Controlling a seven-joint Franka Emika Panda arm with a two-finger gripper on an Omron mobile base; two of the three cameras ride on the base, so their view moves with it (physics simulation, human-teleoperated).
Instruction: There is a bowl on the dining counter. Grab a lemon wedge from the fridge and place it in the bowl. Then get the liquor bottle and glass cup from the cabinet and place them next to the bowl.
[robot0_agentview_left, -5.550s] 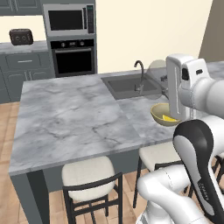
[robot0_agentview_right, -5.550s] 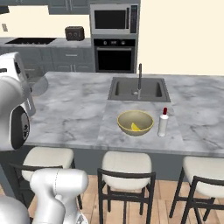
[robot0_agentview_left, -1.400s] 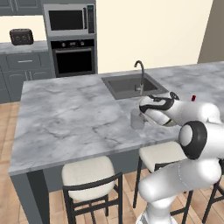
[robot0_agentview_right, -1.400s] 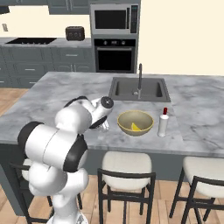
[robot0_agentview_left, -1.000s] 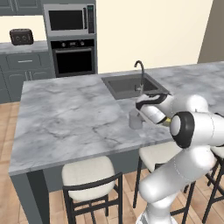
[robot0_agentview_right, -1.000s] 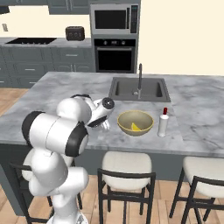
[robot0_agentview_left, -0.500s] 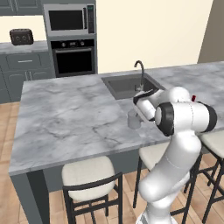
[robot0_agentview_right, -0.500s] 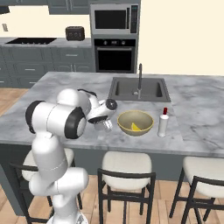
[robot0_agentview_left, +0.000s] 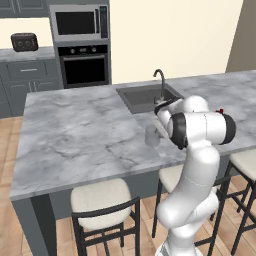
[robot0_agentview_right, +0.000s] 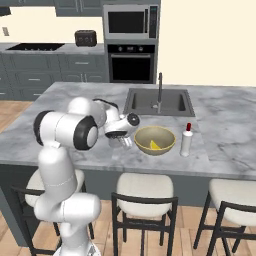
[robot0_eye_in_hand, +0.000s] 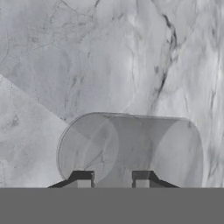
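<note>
Just beside bowl, glass cup (counter open leftward).

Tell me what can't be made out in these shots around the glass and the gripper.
- Gripper grip: the hand view's bottom edge cuts off the fingers, so contact with the glass cup is unclear.
- Bowl and liquor bottle: hidden behind the arm in the left base view.
- Bottle label: too small.

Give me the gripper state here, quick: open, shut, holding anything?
Gripper: jaws open at the glass cup, which stands on the counter beside the bowl.
</note>
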